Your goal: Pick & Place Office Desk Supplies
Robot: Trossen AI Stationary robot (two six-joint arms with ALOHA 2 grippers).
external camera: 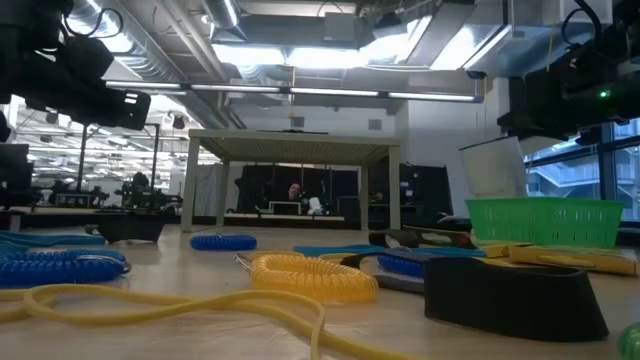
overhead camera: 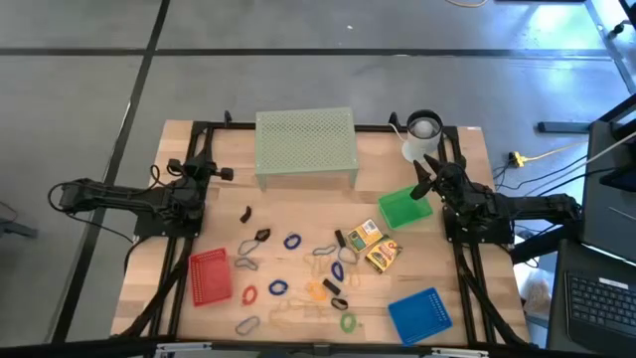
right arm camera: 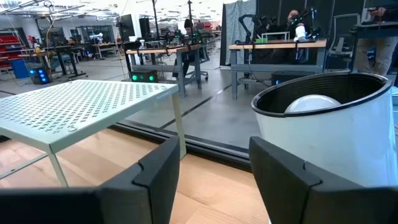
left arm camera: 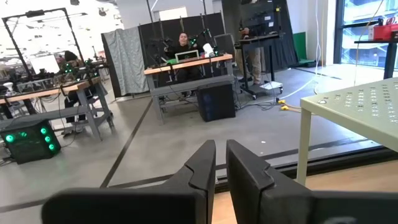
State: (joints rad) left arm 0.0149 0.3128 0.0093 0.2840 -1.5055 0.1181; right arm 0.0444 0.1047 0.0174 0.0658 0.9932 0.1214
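Observation:
The office supplies lie loose on the table's middle and near part. Among them are blue rings [overhead camera: 291, 242], a red ring [overhead camera: 249, 295], a green ring [overhead camera: 348, 321], black clips [overhead camera: 244, 213], silvery clips [overhead camera: 246, 325] and two yellow boxes [overhead camera: 363, 236]. The low view shows a yellow coil [external camera: 310, 275] and a blue coil [external camera: 222, 241] close up. My left gripper [overhead camera: 221, 172] [left arm camera: 221, 168] is shut and empty at the far left, beside the riser's leg. My right gripper [overhead camera: 429, 167] [right arm camera: 214, 168] is open and empty at the far right, pointing at a white cup [right arm camera: 323, 130].
A pale green mesh riser [overhead camera: 305, 147] stands at the far edge between the arms. A green tray [overhead camera: 405, 208] sits just near of my right gripper. A red tray [overhead camera: 210, 275] lies near left and a blue tray [overhead camera: 419, 313] near right. The white cup [overhead camera: 422, 131] stands at the far right corner.

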